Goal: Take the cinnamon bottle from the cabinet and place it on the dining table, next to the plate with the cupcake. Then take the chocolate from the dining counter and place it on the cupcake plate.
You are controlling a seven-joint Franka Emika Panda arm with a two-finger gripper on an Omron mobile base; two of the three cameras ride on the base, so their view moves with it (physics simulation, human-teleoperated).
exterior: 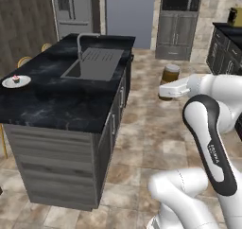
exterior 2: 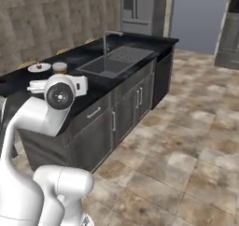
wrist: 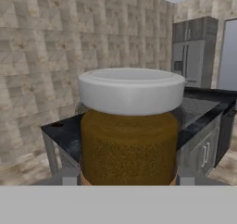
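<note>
In the left base view the tool (exterior: 163, 92) hangs over the floor, off the sink end of the counter (exterior: 56, 105), with the cinnamon bottle (exterior: 169, 76) standing upright at its tip, lid up and long axis vertical; the plate (exterior: 16, 82) with the cupcake (exterior: 16, 78) sits well off across the counter from the tool. In the right base view the bottle's pale lid (exterior 2: 59, 67) shows just above the white hand, with the plate (exterior 2: 39, 67) and its pink cupcake (exterior 2: 39, 65) beyond it on the black top. In the hand view the jar (wrist: 129, 135) rises close in front of the tool, which pinches it low on the brown body. It looks rigid, light and smooth-sided, so it could slip; a hold at mid-body, below the wider lid, seems safest, kept upright.
</note>
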